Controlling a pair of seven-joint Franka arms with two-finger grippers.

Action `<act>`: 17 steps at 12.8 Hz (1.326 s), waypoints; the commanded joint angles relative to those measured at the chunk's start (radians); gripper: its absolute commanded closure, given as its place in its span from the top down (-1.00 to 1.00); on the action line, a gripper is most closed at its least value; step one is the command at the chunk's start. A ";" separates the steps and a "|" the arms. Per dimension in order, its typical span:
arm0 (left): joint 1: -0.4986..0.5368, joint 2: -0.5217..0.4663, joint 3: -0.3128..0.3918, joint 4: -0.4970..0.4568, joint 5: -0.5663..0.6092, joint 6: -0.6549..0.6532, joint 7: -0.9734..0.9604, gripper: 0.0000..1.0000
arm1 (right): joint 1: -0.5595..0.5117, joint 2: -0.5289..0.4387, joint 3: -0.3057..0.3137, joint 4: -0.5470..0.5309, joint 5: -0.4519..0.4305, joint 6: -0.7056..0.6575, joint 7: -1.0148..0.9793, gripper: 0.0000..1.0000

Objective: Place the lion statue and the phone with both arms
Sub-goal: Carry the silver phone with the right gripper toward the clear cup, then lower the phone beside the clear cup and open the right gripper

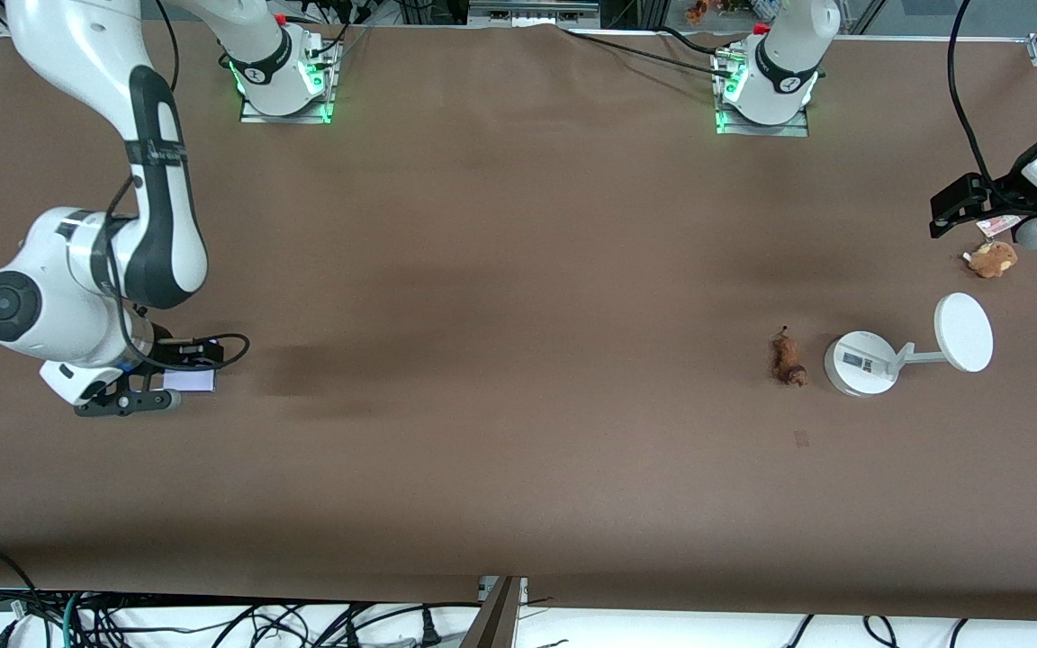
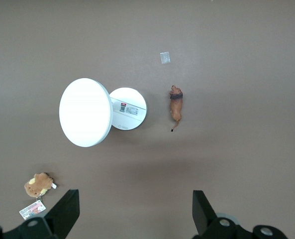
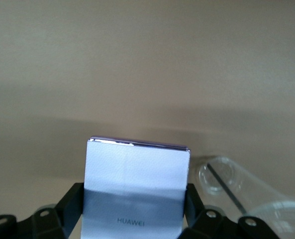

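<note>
Low at the left edge of the front view, the right gripper [image 1: 178, 385] is clamped on the phone [image 1: 189, 379], a small flat pale lavender-white rectangle with rounded corners and a thin dark edge; in the right wrist view the phone [image 3: 137, 191] sits squarely between the black fingers [image 3: 70, 209], its pale face up, its glossy short edge pointing away from the wrist, and the word HUAWEI printed near the shaded end. It is held level, well above the brown table [image 1: 500, 360], long axis running out along the fingers. Right of centre in the front view lies the lion statue [image 1: 789, 360], a tiny elongated brown-orange figurine; its long axis runs up and down in the frame, darker mane end lower and thin tail upward, just beside the white round-based stand with a disc [image 1: 906, 353]. At the upper right edge the left gripper [image 1: 964, 205] hangs over the table with its fingers [image 2: 62, 211] spread wide and holding nothing, near a fuzzy brown plush with a tag [image 1: 992, 258].
</note>
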 commanded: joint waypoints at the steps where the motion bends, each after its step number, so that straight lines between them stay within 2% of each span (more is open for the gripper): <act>1: 0.004 0.013 -0.007 0.035 -0.018 -0.028 0.013 1.00 | -0.002 0.030 0.008 -0.024 0.056 0.081 -0.031 -1.00; 2: 0.004 0.013 -0.007 0.035 -0.018 -0.028 0.013 1.00 | 0.000 0.040 0.012 -0.030 0.080 0.101 -0.032 -1.00; 11: -0.011 0.012 -0.014 0.053 -0.014 -0.042 0.041 1.00 | -0.007 0.125 0.072 -0.089 0.108 0.310 -0.045 -1.00; 12: -0.011 0.013 -0.013 0.053 -0.014 -0.042 0.041 1.00 | -0.008 0.125 0.074 -0.089 0.108 0.310 -0.045 -0.82; 14: -0.010 0.013 -0.013 0.053 -0.015 -0.040 0.039 1.00 | -0.011 0.131 0.074 -0.089 0.108 0.314 -0.045 -0.14; 15: -0.010 0.015 -0.013 0.052 -0.017 -0.040 0.033 1.00 | -0.011 0.133 0.075 -0.089 0.108 0.314 -0.045 0.35; 16: -0.008 0.015 -0.013 0.052 -0.018 -0.042 0.033 1.00 | -0.011 0.131 0.075 -0.089 0.108 0.316 -0.045 0.74; 17: -0.003 0.015 -0.011 0.052 -0.018 -0.042 0.035 1.00 | -0.010 0.131 0.075 -0.087 0.108 0.314 -0.045 0.98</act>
